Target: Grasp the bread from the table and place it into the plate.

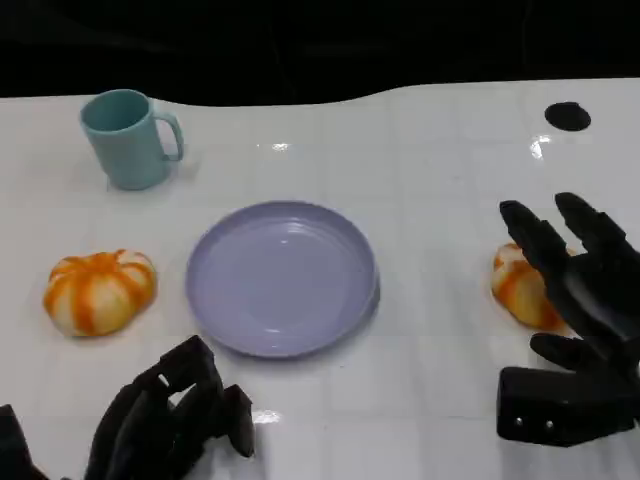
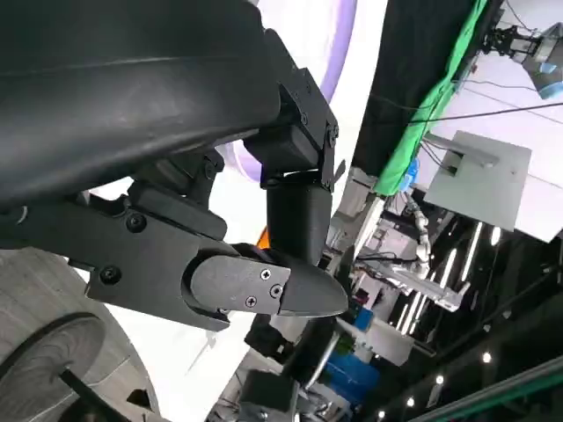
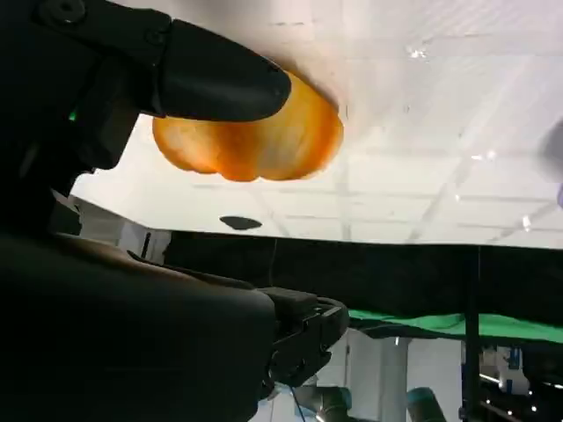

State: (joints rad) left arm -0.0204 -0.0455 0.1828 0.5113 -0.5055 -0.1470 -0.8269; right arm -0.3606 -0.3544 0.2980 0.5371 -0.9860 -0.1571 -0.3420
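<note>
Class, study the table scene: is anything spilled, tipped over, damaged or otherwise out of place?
Nothing stands out. The teal ceramic mug stands upright, the empty lavender round plate sits flat, and both orange-striped bread rolls, one left of the plate and one by the right robot hand, look intact on the white table.

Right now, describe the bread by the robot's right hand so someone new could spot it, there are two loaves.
Start at the lilac plate in the middle of the white table. Two orange-and-white breads flank it; the bread you want lies on the plate's far side from the teal mug. Unlike the other bread, lying in the open, this one is partly hidden behind the right robot hand, whose spread fingers reach over it.
</note>
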